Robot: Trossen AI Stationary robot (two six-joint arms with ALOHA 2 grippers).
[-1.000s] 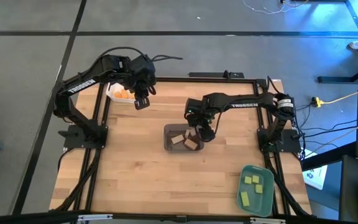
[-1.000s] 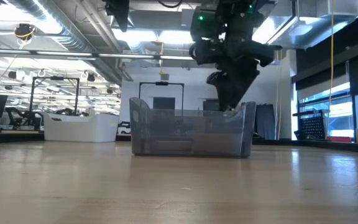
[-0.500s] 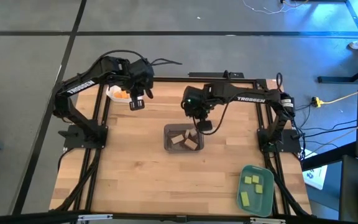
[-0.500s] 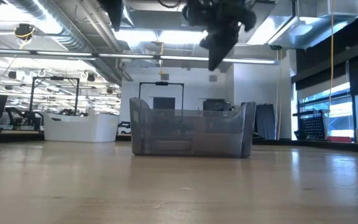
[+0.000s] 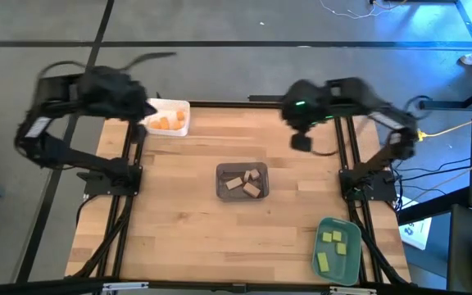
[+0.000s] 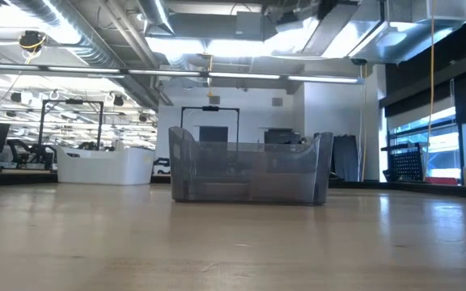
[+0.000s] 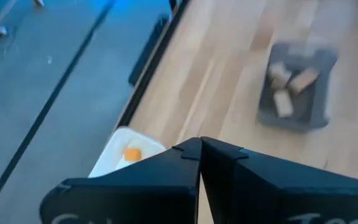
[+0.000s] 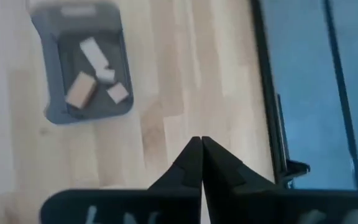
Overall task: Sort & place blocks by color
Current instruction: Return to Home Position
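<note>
Both arms stand raised at the rear corners of the table (image 5: 179,233); with the sorting apparently done, the step in hand is judged to be the return to rest. Principal hazard: the left arm sits folded just beside the white tray (image 5: 187,120). A low or wide swing of its links could clip the rim, shove the light tray or tip out the orange blocks (image 5: 169,123). The right arm hangs near the table's rear right corner, where cables (image 5: 420,174) trail over the floor (image 5: 220,74), so a snag there seems possible. Left gripper (image 7: 200,145): fingers pressed together, holding nothing, just beside the white tray. Right gripper (image 8: 201,144): fingers likewise pressed together and empty, over bare wood, well apart from the grey tray (image 5: 220,182). Lesser hazard: the trays appear unfastened, so any knock would likely slide them and mix the colours. The tan blocks (image 5: 244,182) lie loose in the grey tray at the table's centre, and the yellow-green blocks (image 5: 332,238) lie in the teal tray (image 5: 349,260) at the front right corner. No block shows on the open wood. Setting: a large workshop with exposed ceiling ducts (image 6: 95,32), strip lights (image 6: 217,48) and windows (image 6: 423,137) at one side. The floor is grey with dark seams; the table is pale planked wood, flat and smooth, set in a black frame (image 5: 236,104)
</note>
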